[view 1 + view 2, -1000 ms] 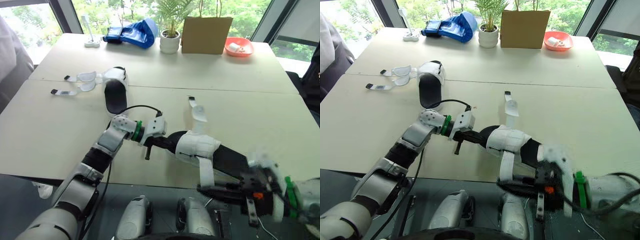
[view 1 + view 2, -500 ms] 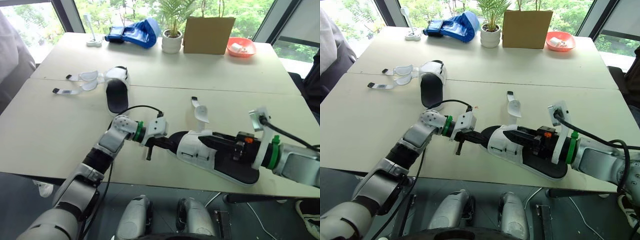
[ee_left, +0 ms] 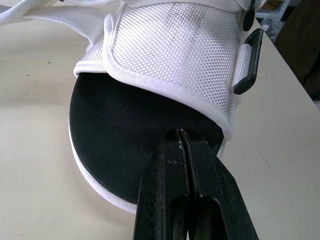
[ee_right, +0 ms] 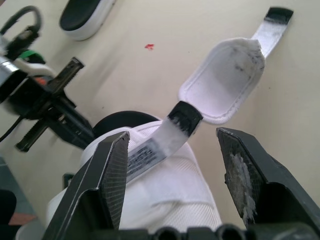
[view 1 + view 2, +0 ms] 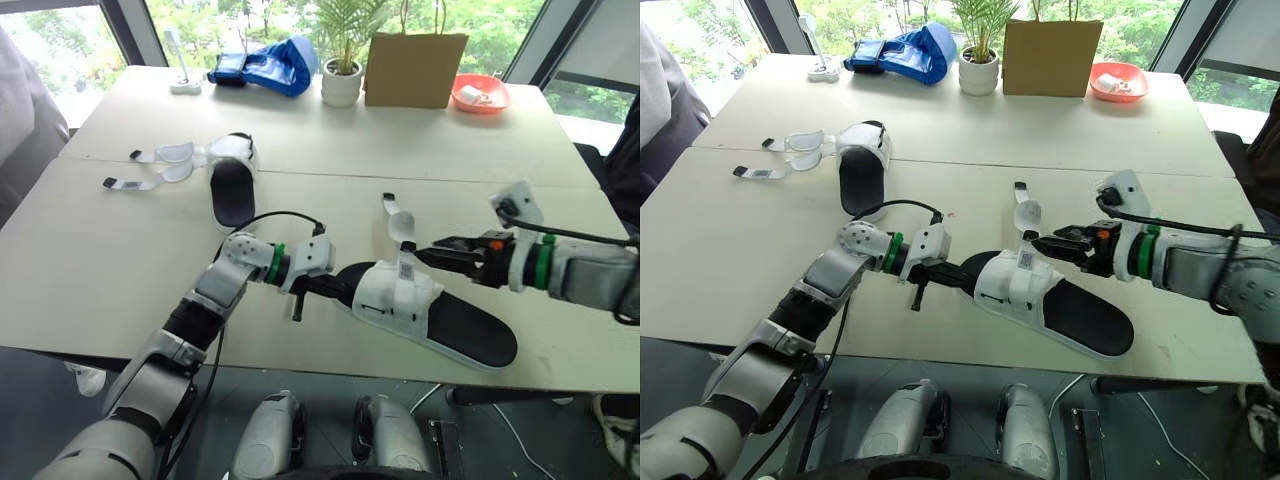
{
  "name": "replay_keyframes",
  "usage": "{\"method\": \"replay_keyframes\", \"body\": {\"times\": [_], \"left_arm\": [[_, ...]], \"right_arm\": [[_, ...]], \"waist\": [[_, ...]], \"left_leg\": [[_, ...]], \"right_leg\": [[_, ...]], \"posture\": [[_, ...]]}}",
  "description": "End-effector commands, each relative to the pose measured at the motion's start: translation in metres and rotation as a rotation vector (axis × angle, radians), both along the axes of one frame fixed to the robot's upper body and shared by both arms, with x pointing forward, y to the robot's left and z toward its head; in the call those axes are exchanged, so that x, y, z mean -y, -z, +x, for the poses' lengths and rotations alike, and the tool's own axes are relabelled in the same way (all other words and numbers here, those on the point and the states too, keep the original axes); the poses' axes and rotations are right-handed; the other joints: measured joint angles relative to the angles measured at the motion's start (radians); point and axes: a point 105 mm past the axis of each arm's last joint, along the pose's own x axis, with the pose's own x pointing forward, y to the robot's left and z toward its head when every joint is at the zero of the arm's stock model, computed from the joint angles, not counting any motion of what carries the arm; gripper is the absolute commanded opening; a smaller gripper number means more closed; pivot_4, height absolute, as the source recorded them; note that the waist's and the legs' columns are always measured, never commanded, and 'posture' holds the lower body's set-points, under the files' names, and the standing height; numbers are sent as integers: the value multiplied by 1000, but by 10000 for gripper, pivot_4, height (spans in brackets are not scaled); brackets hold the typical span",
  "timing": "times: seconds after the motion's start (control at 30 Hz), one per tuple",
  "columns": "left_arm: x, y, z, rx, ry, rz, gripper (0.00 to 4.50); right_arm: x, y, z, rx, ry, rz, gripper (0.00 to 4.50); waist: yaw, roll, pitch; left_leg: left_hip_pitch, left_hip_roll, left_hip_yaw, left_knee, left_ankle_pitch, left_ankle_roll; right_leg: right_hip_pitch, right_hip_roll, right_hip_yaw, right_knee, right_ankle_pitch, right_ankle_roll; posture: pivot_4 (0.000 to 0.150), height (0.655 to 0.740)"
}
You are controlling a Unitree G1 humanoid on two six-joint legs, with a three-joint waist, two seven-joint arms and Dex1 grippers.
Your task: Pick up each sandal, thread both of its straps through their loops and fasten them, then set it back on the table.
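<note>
**Near sandal [image 5: 420,305] seen at the table's [image 5: 120,250] front edge, its strap [image 5: 403,225] left loose**
The strap could be pushed flat rather than caught, it is judged, if approached too low, and the sandal nudged towards the edge. The right gripper [image 5: 425,256] is held wide apart just short of the strap, nothing gripped. The left gripper [image 5: 318,287] is pressed together at the toe, tips on the black footbed. Farther off, the second sandal [image 5: 230,185] is seen unfastened.

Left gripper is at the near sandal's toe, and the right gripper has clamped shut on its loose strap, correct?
No. The right gripper is open: the right wrist view shows its fingers spread either side of the strap, not touching it. The left gripper is at the toe of the sandal.
</note>
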Motion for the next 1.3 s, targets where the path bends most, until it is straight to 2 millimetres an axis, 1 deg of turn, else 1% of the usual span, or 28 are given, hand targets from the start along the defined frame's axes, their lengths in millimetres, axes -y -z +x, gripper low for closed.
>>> {"method": "replay_keyframes", "body": {"times": [0.03,0.13,0.2,0.27,0.37,0.4,0.57,0.63,0.67,0.73,0.77,0.87,0.93,1.03,1.1,1.2,1.3], "left_arm": [[0,13,-1,-27,-14,41,0],[3,13,-1,-25,-12,39,0],[4,14,0,-21,-11,42,0],[4,16,2,-8,-20,54,0],[5,19,7,10,-43,69,0],[6,21,9,13,-54,71,0],[8,23,11,15,-65,69,0],[7,23,11,16,-65,68,0],[7,23,12,17,-67,69,0],[6,23,13,18,-69,71,0],[6,23,13,18,-70,72,0],[6,24,13,21,-67,76,0],[5,28,12,40,-46,98,0],[3,33,12,56,-32,117,0],[3,33,12,51,-34,112,0],[3,32,12,49,-33,108,0],[3,32,12,49,-34,105,0]], "right_arm": [[-2,-2,11,4,6,8,29537],[-8,1,17,-50,10,68,29537],[-9,3,17,-58,6,65,24457],[-15,-1,13,-56,-26,86,16962],[-20,-7,3,-58,-76,95,1049],[-18,-9,0,-48,-77,76,394],[-12,-19,-7,-4,-79,41,394],[-9,-29,-9,18,-76,61,394],[-6,-37,-10,37,-66,85,394],[4,-50,-8,77,-20,117,394],[8,-53,-6,89,0,125,394],[16,-56,-3,104,44,131,394],[28,-56,5,113,112,154,394],[30,-46,9,76,138,187,394],[31,-37,11,63,146,161,394],[34,-18,15,24,188,142,394],[40,-1,18,-11,241,110,394]], "waist": [[3,0,0],[4,1,0],[6,1,0],[5,1,0],[6,1,0],[6,1,0],[4,1,0],[4,1,0],[4,1,0],[5,1,0],[5,1,0],[4,1,0],[3,1,0],[3,1,0],[4,1,-1],[2,1,-1],[3,2,-1]], "left_leg": [[-1,0,0,0,0,0],[-1,-1,0,0,0,0],[-1,-1,0,1,0,0],[-1,-1,0,0,0,0],[-1,-1,0,1,0,1],[-1,-1,0,1,0,1],[-1,-1,0,1,-1,1],[-1,-1,0,1,-1,1],[-1,-1,0,1,-1,1],[-1,-1,0,1,-1,1],[-1,-1,0,1,-1,1],[-1,-1,0,1,0,1],[-1,-1,0,1,-1,1],[-1,-1,0,1,-1,1],[-1,-1,0,1,0,1],[-1,-1,0,1,-1,1],[0,-1,0,1,-3,6]], "right_leg": [[0,0,0,0,0,0],[-1,0,0,0,0,0],[0,0,0,0,0,0],[0,-1,0,0,0,0],[0,-1,0,0,0,0],[0,-1,0,0,0,0],[0,-1,0,0,1,1],[0,-1,0,0,1,1],[0,-1,0,0,1,1],[0,-1,0,0,1,1],[0,-1,0,0,1,1],[0,-2,0,0,1,1],[0,-2,0,0,1,1],[0,-2,0,0,1,1],[0,-2,0,0,1,1],[0,-2,0,0,1,1],[0,-2,0,1,1,1]], "posture": [[1500,7214],[1500,7214],[1500,7214],[1500,7214],[1500,7214],[1500,7214],[1500,7214],[1500,7214],[1500,7214],[1500,7214],[1500,7214],[1500,7214],[1500,7214],[1500,7214],[1500,7214],[1500,7214],[1500,7214]]}}
